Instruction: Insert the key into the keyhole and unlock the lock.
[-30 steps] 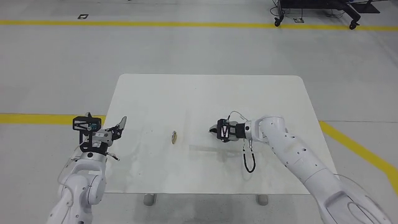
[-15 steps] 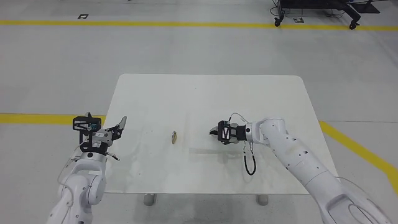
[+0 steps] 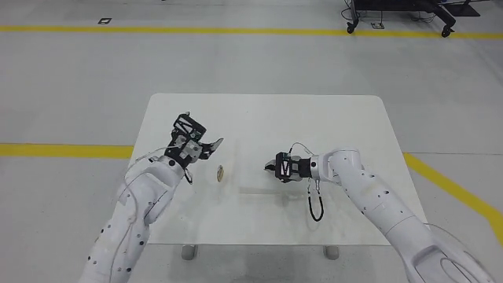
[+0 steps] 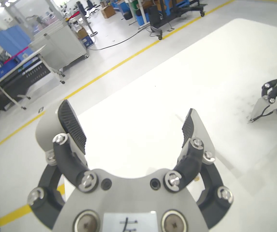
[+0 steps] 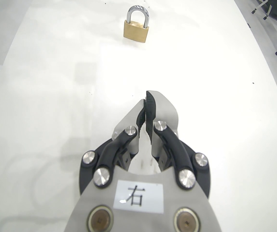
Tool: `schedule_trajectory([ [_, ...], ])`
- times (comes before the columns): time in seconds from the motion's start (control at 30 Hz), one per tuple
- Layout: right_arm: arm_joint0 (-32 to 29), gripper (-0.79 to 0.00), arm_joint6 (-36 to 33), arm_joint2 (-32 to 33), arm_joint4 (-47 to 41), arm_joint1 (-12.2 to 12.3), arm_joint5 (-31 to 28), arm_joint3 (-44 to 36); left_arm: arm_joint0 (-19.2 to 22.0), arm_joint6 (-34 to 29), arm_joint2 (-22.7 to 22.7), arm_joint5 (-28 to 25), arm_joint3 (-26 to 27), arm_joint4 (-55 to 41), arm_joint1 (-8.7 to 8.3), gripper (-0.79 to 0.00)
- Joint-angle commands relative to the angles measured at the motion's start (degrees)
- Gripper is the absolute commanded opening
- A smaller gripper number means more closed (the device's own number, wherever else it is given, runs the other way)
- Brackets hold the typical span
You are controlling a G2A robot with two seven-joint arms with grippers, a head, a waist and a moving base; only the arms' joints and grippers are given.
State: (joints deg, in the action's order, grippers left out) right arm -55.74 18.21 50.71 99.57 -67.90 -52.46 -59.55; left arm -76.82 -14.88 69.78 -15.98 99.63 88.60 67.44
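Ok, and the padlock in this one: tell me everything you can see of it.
The padlock has a squarish brass-coloured body and a shiny silver metal shackle, both legs seated in the body, so it looks locked. It seems to stand upright on the white table, broad face toward the shut right end effector, which is well short of it. The open left end effector is on its other side. Nothing touches it except the table.

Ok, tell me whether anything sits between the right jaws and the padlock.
Nothing visible does. Just bare table lies between the shut right jaws and the padlock, which sits straight ahead of them.
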Motion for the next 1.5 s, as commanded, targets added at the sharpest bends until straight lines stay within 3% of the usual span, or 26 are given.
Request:
schedule_trajectory([
  [0.0,0.00,-0.785,0.00,0.00,0.00,0.00,0.00,0.00,3.72,-1.60,-4.82,-0.46,-3.20,-0.82,0.82,0.000],
  [0.17,0.00,-0.785,0.00,0.00,0.00,0.00,0.00,0.00,11.71,-7.99,-13.49,-3.23,-11.36,0.02,2.82,0.000],
  [0.33,0.00,-0.785,0.00,0.00,0.00,0.00,0.00,0.00,16.04,-9.03,-19.57,-0.85,-17.12,4.77,4.55,0.000],
  [0.77,0.00,-0.785,0.00,0.00,0.00,0.00,0.00,0.00,19.15,-11.38,-25.21,2.25,-26.17,12.10,6.82,0.000],
  [1.17,0.00,-0.785,0.00,0.00,0.00,0.00,0.00,0.00,18.79,-9.18,-23.40,5.18,-27.29,11.99,7.44,0.000],
  [1.33,0.00,-0.785,0.00,0.00,0.00,0.00,0.00,0.00,17.78,-8.87,-18.89,5.37,-21.37,9.73,6.76,0.000],
  [1.47,0.00,-0.785,0.00,0.00,0.00,0.00,0.00,0.00,15.11,-9.09,-12.73,5.65,-14.28,9.36,5.42,0.000],
])
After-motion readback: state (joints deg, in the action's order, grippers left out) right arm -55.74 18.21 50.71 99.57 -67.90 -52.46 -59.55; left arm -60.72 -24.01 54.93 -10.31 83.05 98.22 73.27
